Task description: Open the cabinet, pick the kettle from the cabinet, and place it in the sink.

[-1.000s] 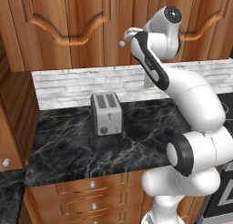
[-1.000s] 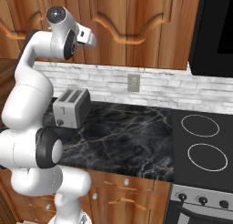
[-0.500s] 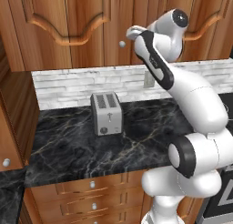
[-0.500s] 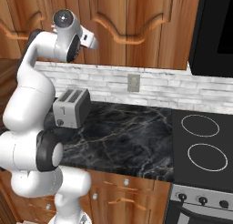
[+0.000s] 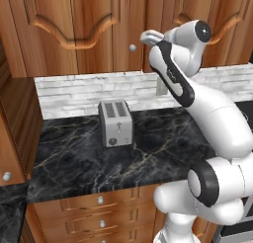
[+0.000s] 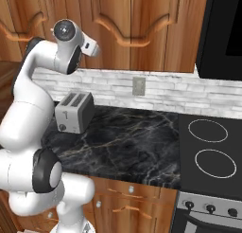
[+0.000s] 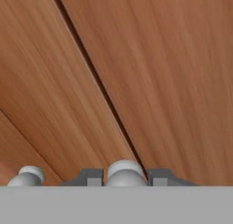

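**Claw bracketing a cabinet knob, door starting to open**

In the hand view the claw (image 7: 125, 176) is sitting right at the face of the cabinet (image 7: 159, 73), with its two dark fingertips (image 7: 91, 176) flanking a round silver knob (image 7: 124, 173). The knob is lying directly between the tips, and they appear to be clamping on it. A second knob (image 7: 28, 176) is sitting just beside the first, on the same side of the dark seam. That seam is running away from the knob diagonally up the view.

In the left base view the arm is reaching up and forward from the desk (image 5: 148, 153) so that the white hand (image 5: 153, 38) is pulling at the cabinet door (image 5: 94, 20), with one knob (image 5: 132, 48) showing just beside the hand. The silver toaster (image 5: 115, 122) is standing on the desk well below that knob.

The relation that matters is straightforward: the knob is lying dead ahead of the claw, and the door plane is facing the hand squarely, so the move is likely a pull straight back from the cabinet, curving as the door swings on its hinge. The kettle is presumably sitting behind the doors.
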